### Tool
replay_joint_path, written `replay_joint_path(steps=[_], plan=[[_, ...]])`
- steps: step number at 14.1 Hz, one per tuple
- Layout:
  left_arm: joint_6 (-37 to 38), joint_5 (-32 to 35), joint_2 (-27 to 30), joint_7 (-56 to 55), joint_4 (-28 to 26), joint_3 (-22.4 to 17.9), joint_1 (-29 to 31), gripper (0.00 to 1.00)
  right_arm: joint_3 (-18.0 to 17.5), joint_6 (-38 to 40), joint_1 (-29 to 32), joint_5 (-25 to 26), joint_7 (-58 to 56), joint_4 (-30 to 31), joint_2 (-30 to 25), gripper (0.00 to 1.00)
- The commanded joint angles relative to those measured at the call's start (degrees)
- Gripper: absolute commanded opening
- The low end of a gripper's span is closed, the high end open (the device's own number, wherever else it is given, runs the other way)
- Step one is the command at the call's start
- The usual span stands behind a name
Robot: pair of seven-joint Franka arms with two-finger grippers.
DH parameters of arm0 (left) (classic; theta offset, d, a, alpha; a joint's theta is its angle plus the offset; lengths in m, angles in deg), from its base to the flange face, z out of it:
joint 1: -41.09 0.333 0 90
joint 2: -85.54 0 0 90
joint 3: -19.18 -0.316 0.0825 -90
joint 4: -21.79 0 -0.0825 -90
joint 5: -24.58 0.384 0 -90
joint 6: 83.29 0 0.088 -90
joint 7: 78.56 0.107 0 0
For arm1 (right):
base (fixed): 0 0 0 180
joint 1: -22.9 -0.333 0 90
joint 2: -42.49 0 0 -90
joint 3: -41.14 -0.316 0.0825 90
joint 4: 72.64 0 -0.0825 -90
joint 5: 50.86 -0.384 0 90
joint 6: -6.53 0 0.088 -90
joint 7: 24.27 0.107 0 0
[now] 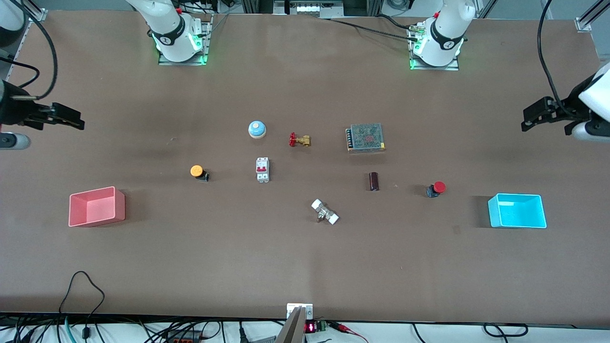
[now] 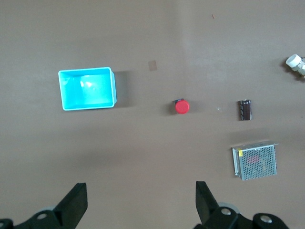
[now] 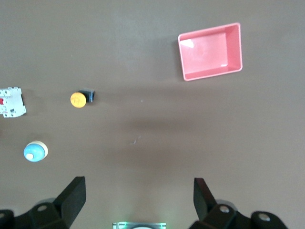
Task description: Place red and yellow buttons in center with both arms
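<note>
Nothing is picked up yet. The left gripper hangs spread wide and empty, the red button resting well below it. The right gripper gapes too, the yellow button lying apart from it. Both buttons are outside the center.

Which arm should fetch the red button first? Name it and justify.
Left arm. The red button lies toward its end of the table, beside the cyan bin, and the left end effector is open above that area. The right end effector, also open, suits the yellow button.
</note>
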Motion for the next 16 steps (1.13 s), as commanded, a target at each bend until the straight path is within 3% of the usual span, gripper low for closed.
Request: replay_joint_path(steps=[1,8,12,16], plan=[[-0.4,-0.7,3.7,0.5,-4.8,-2.7,-1.7,1.0,0.5,1.0,-1.4,-0.6,2.8,0.6,-0.4,1.0],[2.4,-0.7,2.8,0.5,-3.7,-2.2,-1.4,1.0,-0.9,2.5,-1.6,-2.1,-0.2,0.5,-1.7,1.0],[2.2,-0.7,2.3,0.5,-3.0,-2.2,-1.3,1.0,-0.9,-4.2,-1.7,-1.8,-0.6,7.9,-6.6,1.0],[2.3,-0.7,2.3,0.4,-2.7,-2.2,-1.3,1.0,-0.6,-4.7,-1.3,-2.3,-1.4,6.9,-5.7,1.0]])
